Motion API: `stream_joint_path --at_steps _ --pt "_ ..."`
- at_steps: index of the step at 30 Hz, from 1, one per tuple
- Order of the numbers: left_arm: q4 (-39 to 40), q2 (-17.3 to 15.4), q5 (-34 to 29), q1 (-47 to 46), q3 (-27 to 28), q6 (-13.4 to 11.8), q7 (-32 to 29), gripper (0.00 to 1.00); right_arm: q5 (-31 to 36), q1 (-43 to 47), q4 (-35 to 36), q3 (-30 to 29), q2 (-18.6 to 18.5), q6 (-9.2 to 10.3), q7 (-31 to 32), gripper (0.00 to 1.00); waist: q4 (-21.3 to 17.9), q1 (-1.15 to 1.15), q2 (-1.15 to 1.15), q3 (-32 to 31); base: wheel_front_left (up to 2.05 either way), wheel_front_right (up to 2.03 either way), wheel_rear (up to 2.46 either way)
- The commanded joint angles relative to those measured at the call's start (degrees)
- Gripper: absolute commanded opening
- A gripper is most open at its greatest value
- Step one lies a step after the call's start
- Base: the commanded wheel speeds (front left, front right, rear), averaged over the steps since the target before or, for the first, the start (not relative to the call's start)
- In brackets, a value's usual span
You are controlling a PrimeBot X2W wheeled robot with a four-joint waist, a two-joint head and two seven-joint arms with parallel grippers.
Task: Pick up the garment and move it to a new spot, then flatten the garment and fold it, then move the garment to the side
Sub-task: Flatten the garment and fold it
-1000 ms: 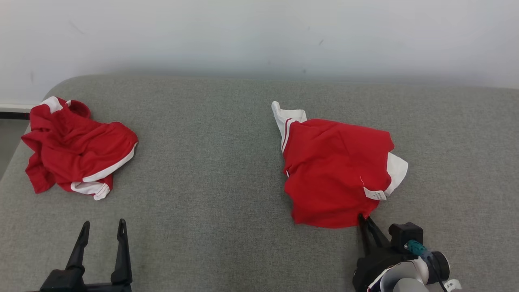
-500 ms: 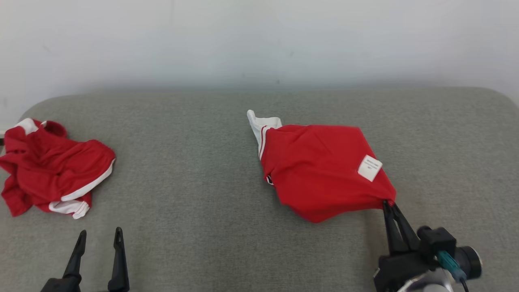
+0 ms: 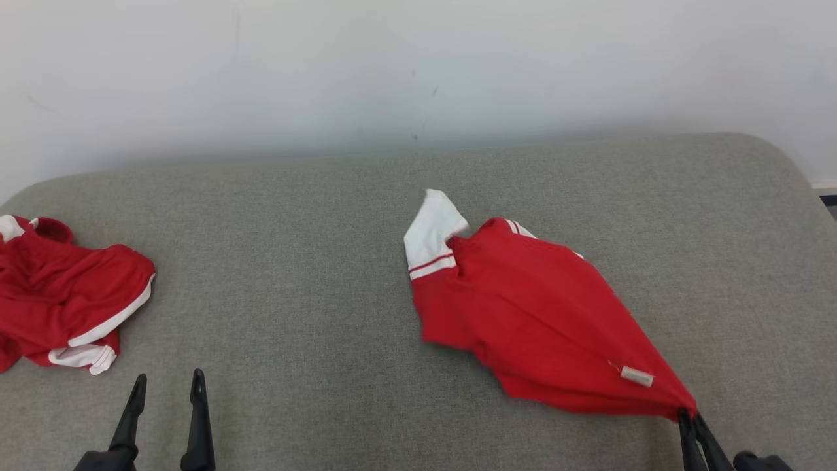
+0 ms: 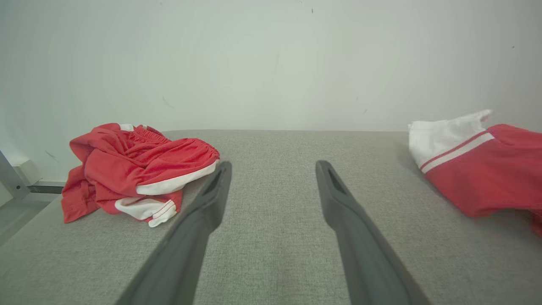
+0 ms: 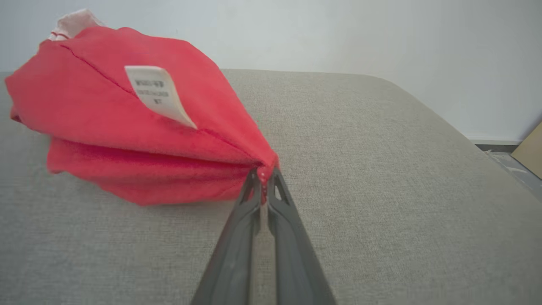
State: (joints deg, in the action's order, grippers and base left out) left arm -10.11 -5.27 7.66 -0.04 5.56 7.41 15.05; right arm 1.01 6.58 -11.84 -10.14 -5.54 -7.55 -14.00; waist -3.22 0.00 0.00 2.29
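I reckon I'm on the first step, relocating the garment (image 3: 536, 314). It sits around 4 o'clock on the grey cushion (image 3: 294, 261), pulled taut toward my right gripper (image 3: 688, 418), which is pinched tight on one corner. My left gripper (image 3: 168, 378) at 7 o'clock is spread wide, holding nothing. The far end is maybe dragging, hard to tell. Next: set it down, then flatten with both arms.

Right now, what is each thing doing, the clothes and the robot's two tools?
Red garment: bunched, pinched at one corner and pulled into a point.
Right tool: shut on that corner.
Left tool: open, holding nothing, apart from both clothes.
Other red clothes: crumpled in a heap, nothing touching them.
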Motion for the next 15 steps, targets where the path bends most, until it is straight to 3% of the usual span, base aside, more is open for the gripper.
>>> stream_joint_path --at_steps 1,2,15 --pt "-0.1 0.2 0.8 0.6 0.2 0.1 0.2 1.00 -0.5 0.9 -0.5 -0.3 0.3 0.12 0.8 0.33 -0.2 0.00 0.00 -0.1 0.00 0.00 0.00" --pt "-0.2 0.3 0.9 0.7 0.3 0.1 0.2 1.00 -1.0 1.0 -0.4 -0.2 0.4 0.12 0.7 1.00 -0.2 0.00 0.00 -0.2 0.00 0.00 0.00" --pt "0.4 0.9 -0.2 1.9 0.8 0.1 0.2 1.00 -2.9 -1.8 4.5 2.9 0.2 0.13 -1.0 1.00 0.4 0.00 0.00 -2.0 0.00 0.00 0.00"
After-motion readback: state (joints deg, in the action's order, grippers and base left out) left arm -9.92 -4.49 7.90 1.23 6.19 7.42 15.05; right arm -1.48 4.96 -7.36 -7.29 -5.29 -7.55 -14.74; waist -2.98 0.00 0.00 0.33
